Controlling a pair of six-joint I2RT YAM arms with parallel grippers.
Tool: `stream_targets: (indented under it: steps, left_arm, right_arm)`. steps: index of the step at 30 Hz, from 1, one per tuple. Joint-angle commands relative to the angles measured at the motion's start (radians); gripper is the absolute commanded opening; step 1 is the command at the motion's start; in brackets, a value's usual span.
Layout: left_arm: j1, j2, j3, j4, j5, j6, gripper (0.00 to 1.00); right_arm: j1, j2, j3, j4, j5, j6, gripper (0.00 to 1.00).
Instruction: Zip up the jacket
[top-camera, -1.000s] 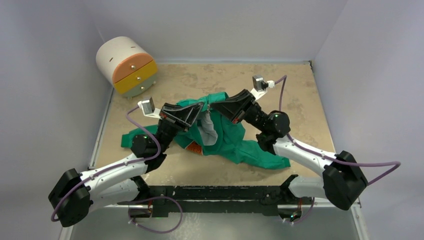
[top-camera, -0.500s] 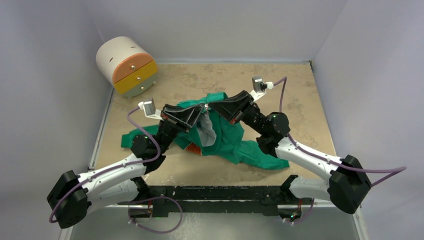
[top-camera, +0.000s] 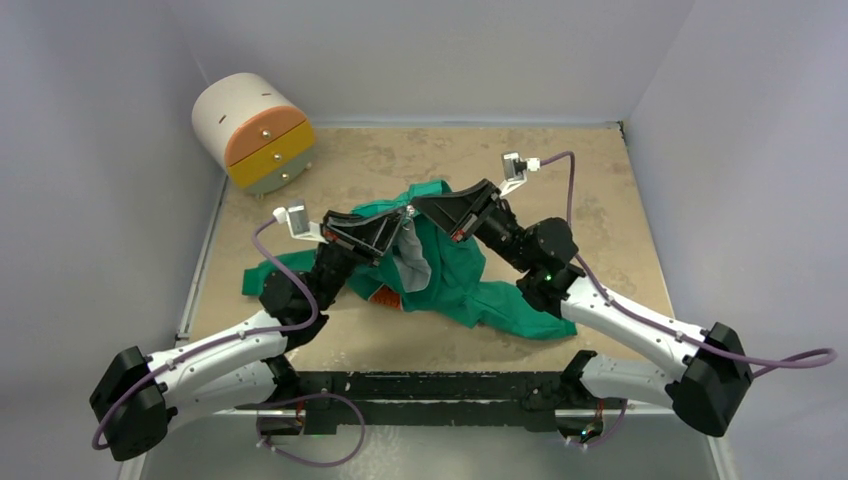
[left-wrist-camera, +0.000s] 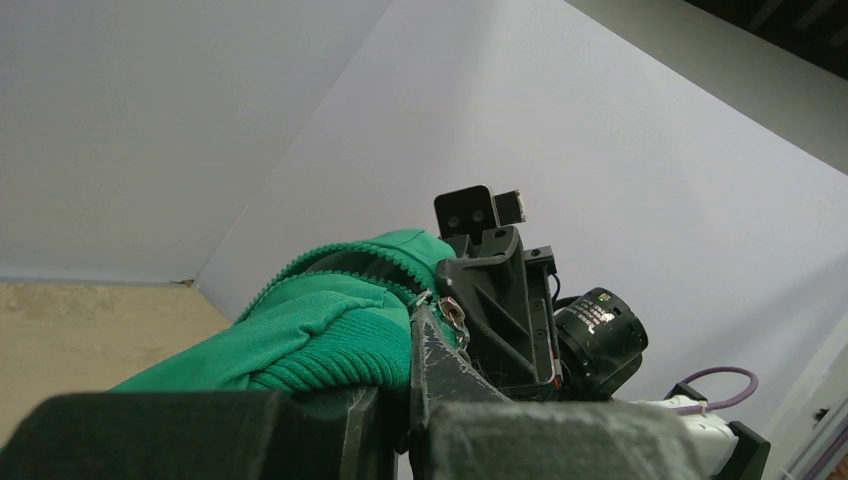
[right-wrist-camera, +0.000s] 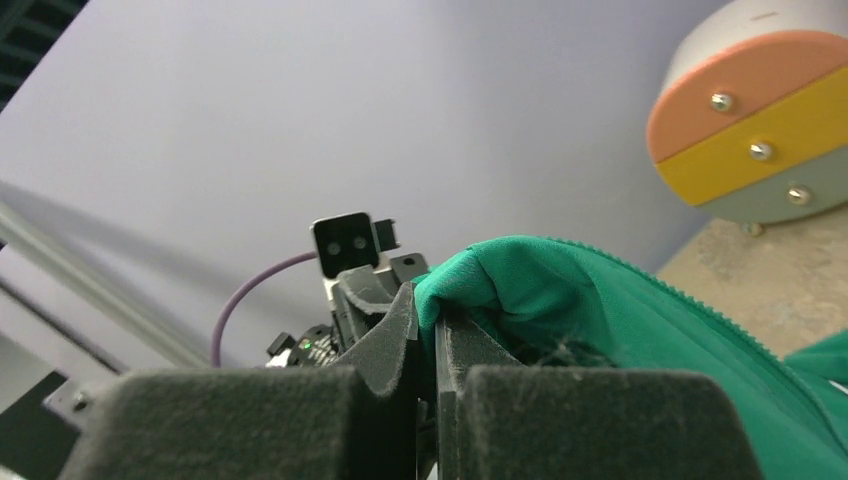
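The green jacket (top-camera: 455, 275) lies crumpled in the middle of the table, its front open and pale grey lining (top-camera: 416, 265) showing. Both grippers meet above it and lift its top edge. My left gripper (top-camera: 400, 218) is shut on the jacket's ribbed edge (left-wrist-camera: 330, 345) next to the metal zipper pull (left-wrist-camera: 452, 312). My right gripper (top-camera: 418, 204) is shut on a fold of the jacket's fabric (right-wrist-camera: 520, 290), tip to tip with the left one. An orange patch (top-camera: 388, 295) peeks out below the left arm.
A round white drawer unit (top-camera: 252, 130) with orange, yellow and grey fronts stands at the back left; it also shows in the right wrist view (right-wrist-camera: 760, 120). Grey walls enclose the table (top-camera: 600, 200) on three sides.
Both grippers have stayed at about the same height and place, holding up the jacket's top edge. The right arm has stretched out further from its base.
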Motion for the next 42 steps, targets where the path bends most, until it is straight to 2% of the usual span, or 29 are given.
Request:
stream_targets:
  steps: [1,6,20,26,34,42]
  left_arm:
    - [-0.027,-0.024,-0.007,0.033,0.088,0.019,0.00]
    - [-0.029,-0.025,-0.008,0.037,0.096,0.016,0.00]
    - [-0.051,0.002,0.003,-0.006,0.131,0.032,0.00]
    - [-0.067,0.002,0.002,-0.054,0.104,0.070,0.00]
    - [-0.075,0.007,0.014,-0.125,-0.005,0.105,0.00]
    - [-0.077,0.038,0.020,-0.063,0.003,0.081,0.00]
  right_arm:
    - [-0.002,-0.022,0.060,-0.120,0.165,-0.005,0.00]
    - [0.002,-0.027,0.062,-0.190,0.238,0.022,0.00]
    - [0.015,-0.033,0.108,-0.227,0.276,0.009,0.00]
    - [0.029,-0.041,0.116,-0.227,0.281,0.004,0.00]
    - [0.066,-0.066,0.108,-0.213,0.310,0.004,0.00]
    - [0.132,-0.053,0.108,-0.213,0.376,0.004,0.00]
